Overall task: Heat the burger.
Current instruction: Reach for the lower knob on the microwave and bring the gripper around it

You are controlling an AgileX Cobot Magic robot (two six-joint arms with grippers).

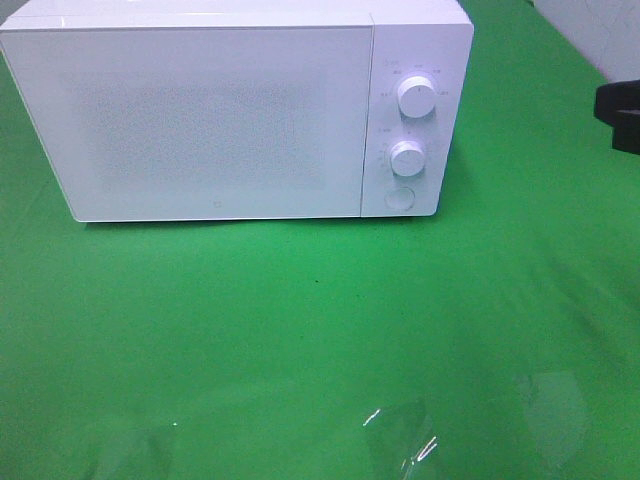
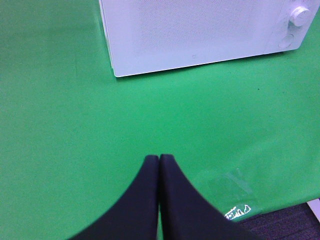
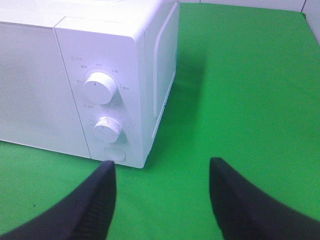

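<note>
The burger is out of view in all three frames. A white microwave [image 1: 200, 120] stands at the back of the green table with its door shut. It has two round knobs [image 1: 415, 97] and a round button [image 1: 399, 197] on its right panel. My left gripper [image 2: 159, 157] is shut with nothing in it, high over the cloth some way in front of the microwave [image 2: 200, 30]. My right gripper [image 3: 162, 167] is open and empty, just off the front right corner of the microwave [image 3: 30, 100], facing the knobs [image 3: 99, 88]. A black part of my right arm [image 1: 620, 115] shows at the right edge.
Green cloth [image 1: 300, 330] covers the whole table. Shiny creases [image 1: 400, 440] catch the light near the front edge. The table's front edge and dark floor [image 2: 285, 220] show in the left wrist view. A pale wall [image 1: 600, 30] rises behind the back right corner.
</note>
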